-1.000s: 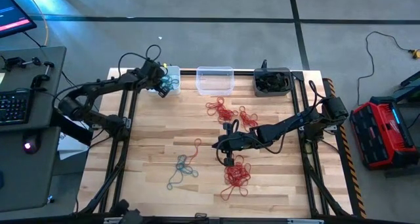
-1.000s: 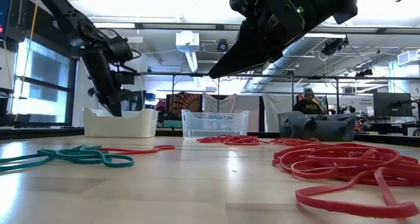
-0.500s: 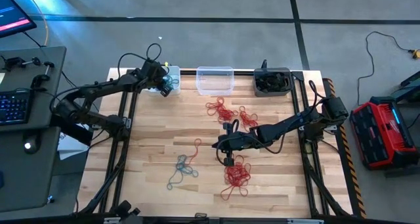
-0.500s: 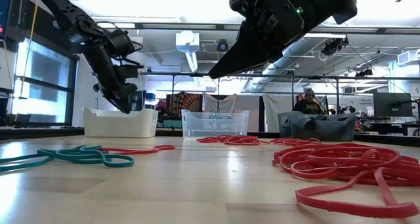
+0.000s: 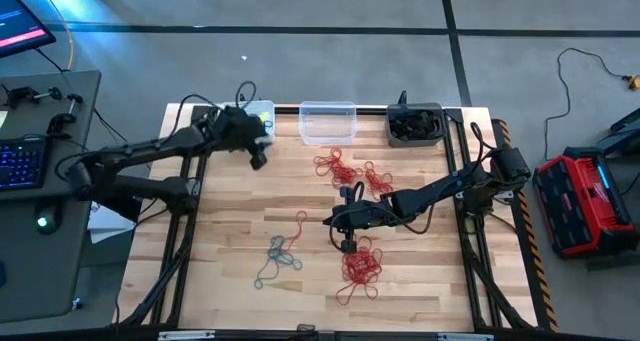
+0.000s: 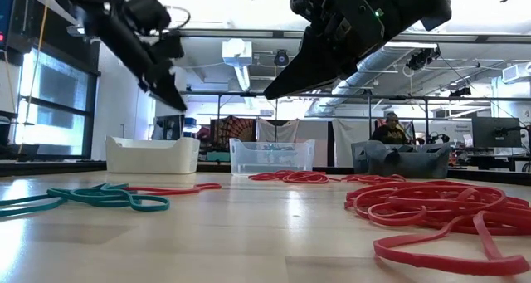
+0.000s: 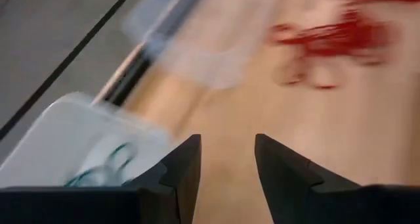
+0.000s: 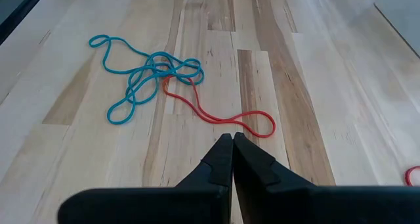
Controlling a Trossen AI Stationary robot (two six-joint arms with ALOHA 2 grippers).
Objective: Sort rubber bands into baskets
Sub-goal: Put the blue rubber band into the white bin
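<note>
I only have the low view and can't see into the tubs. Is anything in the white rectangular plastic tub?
Observer: Yes, teal rubber bands lie inside the white rectangular plastic tub; the left wrist view shows them.
Operator: Is the left gripper carrying anything?
Observer: No, the left gripper is open and empty.
Operator: What lies below the right gripper?
Observer: The right gripper is shut above the tabletop, angled toward a single red rubber band that runs into a loose teal bunch.

Red toolbox (image 5: pixel 585 203) on floor right of table (image 5: pixel 230 231); keyboard (image 5: pixel 22 163) on left desk.
</note>
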